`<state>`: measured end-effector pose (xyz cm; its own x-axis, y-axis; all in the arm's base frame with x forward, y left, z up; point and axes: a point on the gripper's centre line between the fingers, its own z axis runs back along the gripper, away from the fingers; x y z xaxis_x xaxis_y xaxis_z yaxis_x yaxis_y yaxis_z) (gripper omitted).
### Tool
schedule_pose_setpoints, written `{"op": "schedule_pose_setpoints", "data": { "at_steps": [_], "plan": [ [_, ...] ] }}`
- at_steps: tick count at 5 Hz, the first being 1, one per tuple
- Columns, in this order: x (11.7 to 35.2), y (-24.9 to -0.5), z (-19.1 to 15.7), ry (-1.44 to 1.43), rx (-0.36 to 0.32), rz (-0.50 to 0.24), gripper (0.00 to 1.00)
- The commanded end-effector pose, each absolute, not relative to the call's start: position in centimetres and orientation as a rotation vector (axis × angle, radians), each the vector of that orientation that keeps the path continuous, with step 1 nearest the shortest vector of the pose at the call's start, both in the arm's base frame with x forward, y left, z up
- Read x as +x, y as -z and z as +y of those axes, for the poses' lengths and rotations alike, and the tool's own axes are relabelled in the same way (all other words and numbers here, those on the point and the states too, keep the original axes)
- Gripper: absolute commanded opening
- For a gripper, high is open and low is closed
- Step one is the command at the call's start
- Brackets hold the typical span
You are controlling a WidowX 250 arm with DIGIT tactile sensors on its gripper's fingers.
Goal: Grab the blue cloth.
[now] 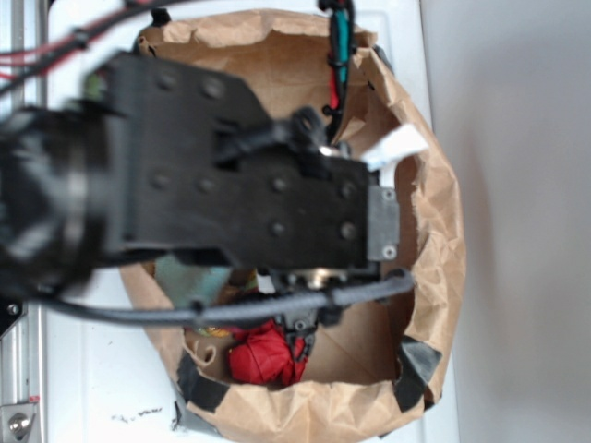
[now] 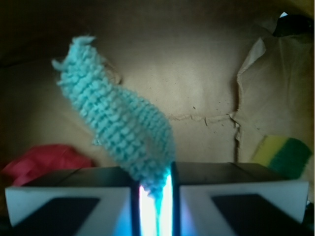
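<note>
Setting: a brown paper bag (image 1: 434, 231) is seen from above in the exterior view, its mouth rolled open, with the robot arm (image 1: 231, 185) reaching down into it.
Gripper: the gripper (image 2: 155, 189) is clenched on the blue cloth (image 2: 120, 123); in the wrist view the two pads are seen pressed together with only a thin strip of terry between them.
Cloth position: the blue cloth is held up off the bag floor, rising from the pinch toward the far left, its frayed tip standing free against the brown paper.
Exterior check: a patch of teal (image 1: 189, 277) is glimpsed under the arm at the left of the bag; the pinch itself is hidden there by the arm.
Other contents: a red fabric ball (image 2: 44, 160) is seen low at the near left, and a yellow-and-green sponge (image 2: 285, 155) at the right; both lie apart from the cloth.
Handling: the cloth is judged light, soft and limp, with nothing fragile about it; it will drape and swing rather than keep its shape.
Hold point: the grip is taken at an edge or corner, which is thin; a bite deeper into the fabric would be judged safer.
Risk: loose terry loops could be pulled through the pads if the cloth snags on the bag rim.
</note>
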<state>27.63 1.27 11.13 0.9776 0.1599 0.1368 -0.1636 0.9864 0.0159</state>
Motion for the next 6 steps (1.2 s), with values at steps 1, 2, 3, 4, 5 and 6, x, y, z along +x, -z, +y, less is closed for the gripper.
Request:
{"op": "schedule_pose_setpoints", "data": {
  "at_steps": [1,2,3,4,5,6],
  "plan": [
    [26.6,-15.9,1.8,-0.189,0.016,-0.278,0.00],
    [26.4,-16.9,3.2,-0.222,0.011,-0.279,0.00],
    [26.3,-17.4,3.4,-0.233,0.077,-0.307,0.00],
    [27.2,-18.0,3.7,-0.274,0.002,-0.370,0.00],
    [28.2,-17.9,2.9,-0.273,0.018,-0.364,0.00],
    [28.5,-17.3,2.6,-0.271,0.043,-0.362,0.00]
  ]
}}
